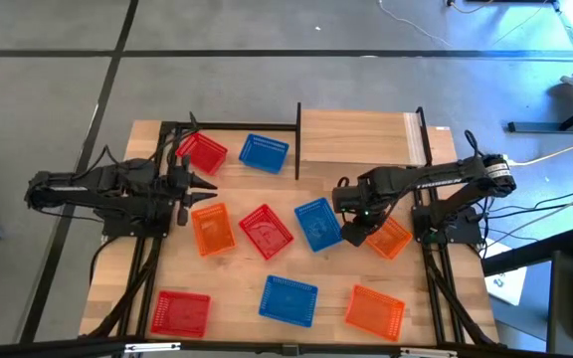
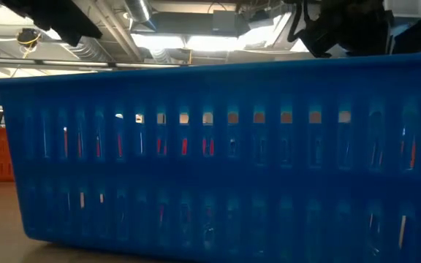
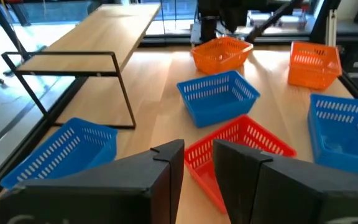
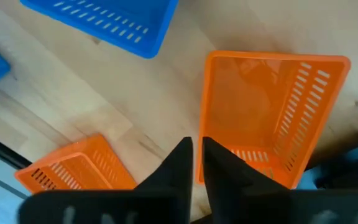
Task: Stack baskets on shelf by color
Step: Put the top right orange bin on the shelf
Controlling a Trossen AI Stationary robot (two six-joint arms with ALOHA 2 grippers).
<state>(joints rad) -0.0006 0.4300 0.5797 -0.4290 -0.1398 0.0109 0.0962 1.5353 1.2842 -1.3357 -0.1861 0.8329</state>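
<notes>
My right pincer [image 1: 358, 234] sits right of centre in the overhead frame, its fingers [image 4: 182, 163] nearly closed on nothing above an orange basket [image 1: 390, 238]. My left pincer [image 1: 207, 187] waits at the left, just above another orange basket [image 1: 213, 228], fingers [image 3: 166, 168] slightly parted on nothing. The shelf [image 1: 361, 136] lies at the upper middle of the surface [image 1: 237, 288], bare. A red basket [image 1: 201, 151] and a blue basket [image 1: 264, 152] sit left of it; the other baskets are scattered below.
</notes>
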